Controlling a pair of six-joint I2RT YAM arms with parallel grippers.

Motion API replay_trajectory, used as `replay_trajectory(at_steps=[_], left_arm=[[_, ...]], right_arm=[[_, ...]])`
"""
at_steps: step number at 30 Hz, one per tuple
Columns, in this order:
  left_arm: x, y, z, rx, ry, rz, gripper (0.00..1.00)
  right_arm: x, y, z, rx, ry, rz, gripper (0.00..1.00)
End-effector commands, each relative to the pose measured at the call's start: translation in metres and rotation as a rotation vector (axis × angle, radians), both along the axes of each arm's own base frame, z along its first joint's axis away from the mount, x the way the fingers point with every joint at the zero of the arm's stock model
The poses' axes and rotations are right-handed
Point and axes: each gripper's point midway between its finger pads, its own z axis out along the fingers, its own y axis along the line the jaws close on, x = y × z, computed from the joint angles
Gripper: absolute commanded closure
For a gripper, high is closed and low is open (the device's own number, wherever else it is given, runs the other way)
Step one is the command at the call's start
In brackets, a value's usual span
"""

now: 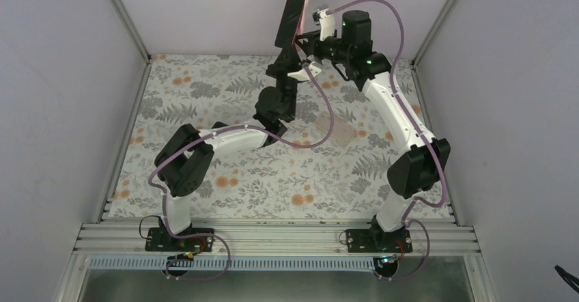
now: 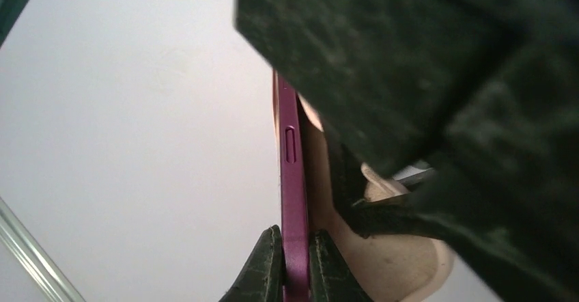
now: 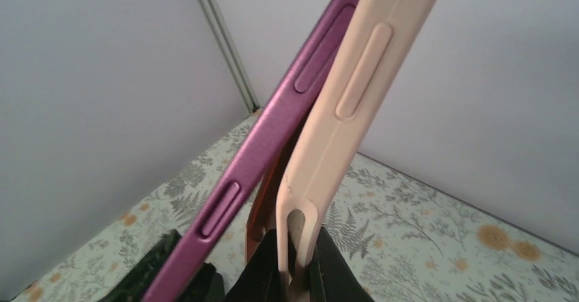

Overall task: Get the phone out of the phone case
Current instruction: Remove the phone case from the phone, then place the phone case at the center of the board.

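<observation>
phone: purple phone is held up in the air over the far middle of the table, standing nearly upright; the top view shows its dark screen facing left.
phone case: peach phone case sits just beside the phone on its back. In the right wrist view the two edges split apart toward the bottom and run close together toward the top, with an orange inner face showing in the gap.
left gripper: left gripper is narrow, its two dark fingers pinching the phone's thin purple edge, one on each side. It holds the lower end of the phone.
right gripper: right gripper is narrow and clamped on the long side rim of the phone case by a slot cut in that rim. It holds only the case, not the phone.
arms: both are raised and meet at the phone, the left one from below and the right one from the right side.
table: flower-print cloth covers the table.
other: a flat, clear rectangular piece lies on the cloth under the arms; I cannot tell what it is.
</observation>
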Motion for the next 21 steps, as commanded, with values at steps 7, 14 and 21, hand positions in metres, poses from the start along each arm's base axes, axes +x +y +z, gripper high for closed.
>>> replay_trajectory(at_steps=[7,14,21], left_arm=[[-0.029,0.024,0.02,-0.042,0.216,-0.206,0.98],[-0.049,0.058,-0.083,0.349,0.406,-0.077,0.98],[-0.069,0.104,-0.179,0.577,0.544,0.056,0.98]], right_arm=[[0.021,-0.081,-0.032,-0.298,-0.017,-0.317,0.97],[-0.004,-0.112,-0.097,-0.429,0.15,-0.159,0.97],[-0.094,-0.089,-0.18,-0.44,0.434,0.207,0.97]])
